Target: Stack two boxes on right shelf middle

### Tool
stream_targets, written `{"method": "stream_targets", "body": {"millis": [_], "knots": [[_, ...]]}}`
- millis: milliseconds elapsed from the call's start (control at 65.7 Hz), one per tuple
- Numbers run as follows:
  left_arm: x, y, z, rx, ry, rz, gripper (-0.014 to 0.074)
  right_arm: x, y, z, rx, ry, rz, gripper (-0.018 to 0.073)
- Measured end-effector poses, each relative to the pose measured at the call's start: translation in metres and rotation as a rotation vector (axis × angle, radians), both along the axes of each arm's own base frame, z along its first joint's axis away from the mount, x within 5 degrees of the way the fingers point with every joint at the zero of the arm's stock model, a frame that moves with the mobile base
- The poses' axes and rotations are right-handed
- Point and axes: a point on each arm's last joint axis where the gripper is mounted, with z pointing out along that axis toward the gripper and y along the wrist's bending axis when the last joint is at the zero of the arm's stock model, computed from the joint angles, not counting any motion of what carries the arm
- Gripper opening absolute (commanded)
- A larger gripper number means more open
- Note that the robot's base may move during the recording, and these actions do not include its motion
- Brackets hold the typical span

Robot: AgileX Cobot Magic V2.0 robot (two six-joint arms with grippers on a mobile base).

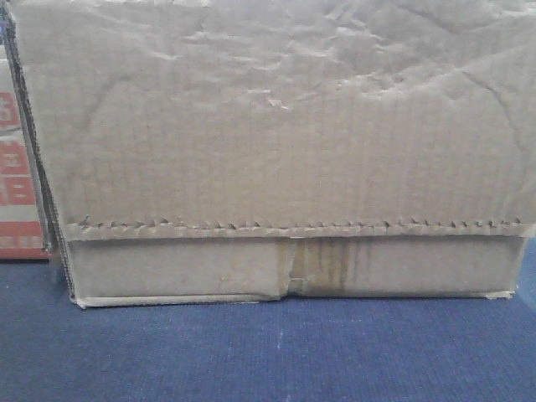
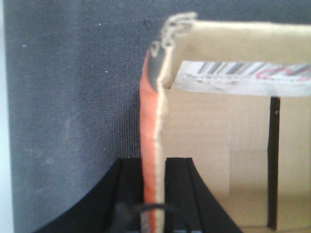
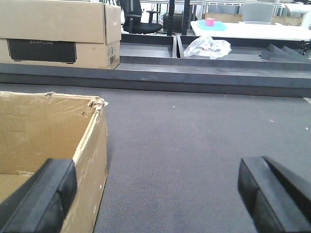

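a wide, wrinkled brown carton point(image 1: 268, 126) fills the front view. it stands on the counter point(image 1: 268, 352), which is covered in blue carpet. its zigzag flap line point(image 1: 293, 226) runs across low down, with a tape strip point(image 1: 322, 264) on the centre seam below it. a red-printed box point(image 1: 17, 193) shows just beside its left edge.

in the left wrist view the left gripper point(image 2: 153, 167) straddles the upright wall of an orange-sided carton point(image 2: 150, 121). the jaws are clenched on that wall, one outside and one inside. a barcode label point(image 2: 243, 77) sits on a flap inside.

in the right wrist view the right gripper point(image 3: 155, 187) has its jaws released and spread wide. one jaw is over the open carton point(image 3: 48, 131) and the other over bare carpet, and the carton's torn corner lies between them. whether this is the carton seen from the left wrist cannot be told. further off stand a closed carton point(image 3: 58, 24) with a black panel and a crumpled plastic bag point(image 3: 209, 47).
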Motion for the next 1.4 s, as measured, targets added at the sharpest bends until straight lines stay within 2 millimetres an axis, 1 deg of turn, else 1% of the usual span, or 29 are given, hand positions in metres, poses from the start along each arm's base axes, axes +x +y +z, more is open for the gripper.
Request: {"method": "stream_targets", "body": {"millis": [61, 122, 228, 305, 381, 457, 518, 579, 685, 807, 914, 1005, 1158, 1173, 1203, 1325, 1401], "knots": [[-0.005, -0.001, 0.017, 0.009, -0.043, 0.024, -0.0111, 0.000, 0.000, 0.000, 0.000, 0.000, 0.000, 0.0570], [-0.011, -0.002, 0.039, 0.024, -0.106, 0.048, -0.0111, 0.000, 0.000, 0.000, 0.000, 0.000, 0.000, 0.0570], [-0.025, -0.005, 0.085, 0.042, -0.250, 0.089, -0.0111, 0.000, 0.000, 0.000, 0.000, 0.000, 0.000, 0.0570], [-0.037, -0.008, 0.121, 0.054, -0.368, 0.115, -0.0111, 0.000, 0.000, 0.000, 0.000, 0.000, 0.000, 0.0570], [-0.050, -0.015, 0.157, 0.064, -0.487, 0.120, -0.0111, 0.000, 0.000, 0.000, 0.000, 0.000, 0.000, 0.0570], [-0.066, -0.026, 0.193, 0.069, -0.612, 0.114, -0.0111, 0.000, 0.000, 0.000, 0.000, 0.000, 0.000, 0.0570], [-0.076, -0.037, 0.215, 0.061, -0.696, 0.095, -0.0111, 0.000, 0.000, 0.000, 0.000, 0.000, 0.000, 0.0570], [-0.086, -0.053, 0.236, 0.041, -0.777, 0.056, -0.0111, 0.000, 0.000, 0.000, 0.000, 0.000, 0.000, 0.0570], [-0.097, -0.083, 0.255, -0.023, -0.855, -0.034, -0.0111, 0.000, 0.000, 0.000, 0.000, 0.000, 0.000, 0.0570], [-0.100, -0.120, 0.257, -0.110, -0.856, -0.153, -0.0111, 0.000, 0.000, 0.000, 0.000, 0.000, 0.000, 0.0570], [-0.092, -0.151, 0.248, -0.171, -0.803, -0.245, -0.0111, 0.000, 0.000, 0.000, 0.000, 0.000, 0.000, 0.0570], [-0.078, -0.176, 0.234, -0.208, -0.732, -0.298, -0.0111, 0.000, 0.000, 0.000, 0.000, 0.000, 0.000, 0.0570], [-0.045, -0.213, 0.197, -0.234, -0.577, -0.337, -0.0111, 0.000, 0.000, 0.000, 0.000, -0.003, 0.000, 0.0570], [-0.044, -0.215, 0.195, -0.234, -0.570, -0.342, -0.0111, 0.000, 0.000, 0.000, 0.000, -0.003, 0.000, 0.0570], [-0.036, -0.223, 0.186, -0.233, -0.537, -0.348, -0.0111, 0.000, 0.000, 0.000, 0.000, -0.003, 0.000, 0.0570], [-0.009, -0.241, 0.154, -0.227, -0.440, -0.345, -0.0111, 0.000, 0.000, 0.001, 0.001, -0.013, -0.001, 0.0570], [0.004, -0.247, 0.137, -0.212, -0.397, -0.337, -0.0111, 0.000, 0.000, 0.003, 0.002, -0.030, -0.003, 0.0570]]}}
